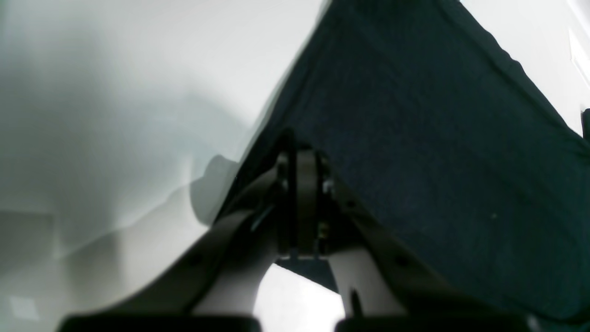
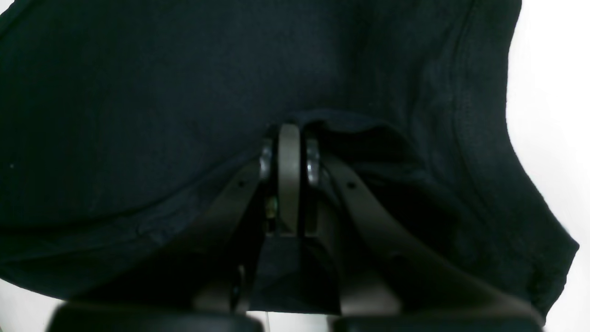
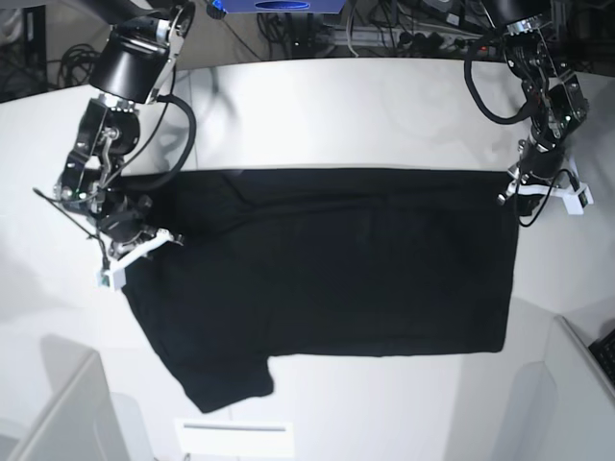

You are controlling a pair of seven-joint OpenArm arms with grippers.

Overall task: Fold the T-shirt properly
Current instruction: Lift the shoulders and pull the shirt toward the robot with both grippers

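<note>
The black T-shirt (image 3: 327, 274) lies spread plain side up across the white table (image 3: 365, 106). Both arms are pinching it at opposite ends: the right gripper (image 3: 135, 252) is clamped on the left edge, the left gripper (image 3: 524, 182) clamped on the far right corner. Probably holding it like that to pull it taut before a fold.

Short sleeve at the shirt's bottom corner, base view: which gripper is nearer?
Right. The right gripper grips the T-shirt edge just above that sleeve, on the same side. The left gripper is shut on the opposite far corner, across the whole shirt.
</note>
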